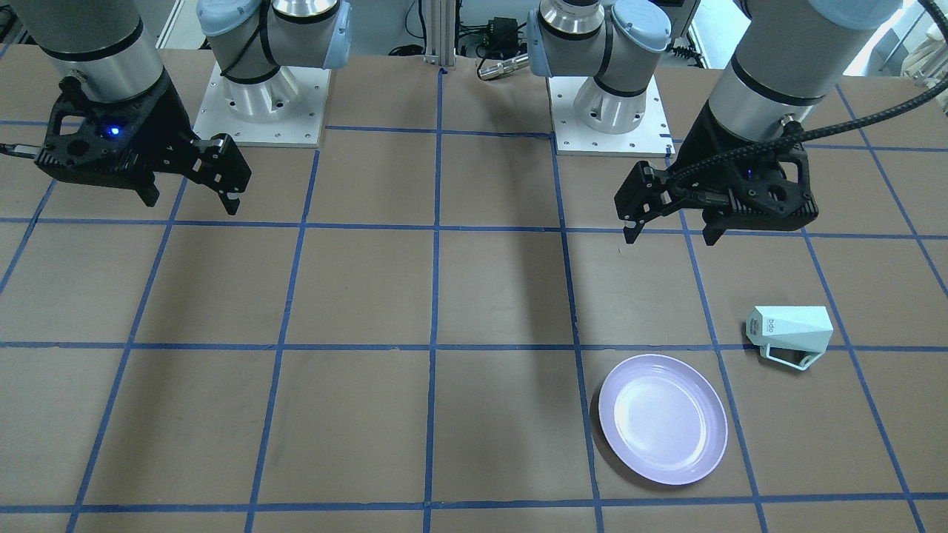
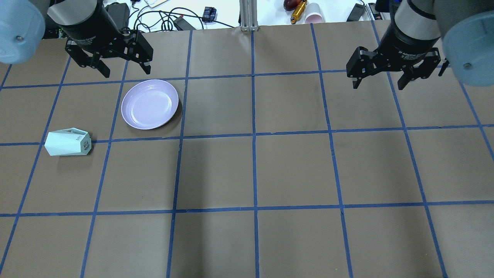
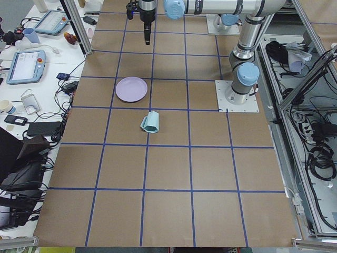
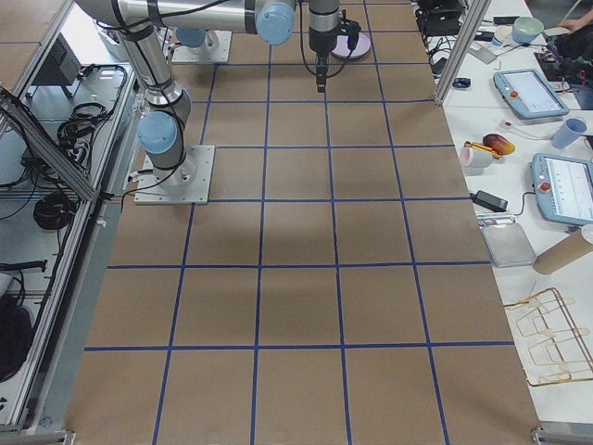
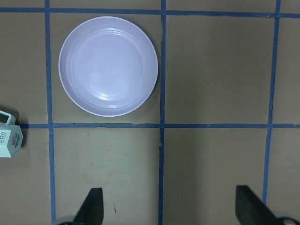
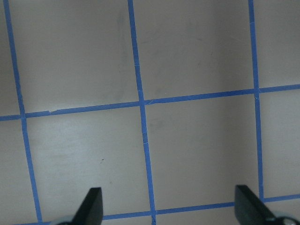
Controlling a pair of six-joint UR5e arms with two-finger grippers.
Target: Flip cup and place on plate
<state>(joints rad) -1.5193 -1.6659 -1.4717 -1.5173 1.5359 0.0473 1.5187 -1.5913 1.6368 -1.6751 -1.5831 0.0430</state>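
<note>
The pale mint-green cup lies on its side on the table, logo base showing, handle toward the table's far edge. It also shows in the overhead view and at the left edge of the left wrist view. The lavender plate sits upright and bare a short way from the cup. My left gripper is open and holds nothing; it hovers above the table beside the plate. My right gripper is open and holds nothing, far off over bare table.
The brown table carries a blue tape grid. The two arm bases stand on white plates at the robot's edge. Cables, a pink cup and tools lie beyond the far edge.
</note>
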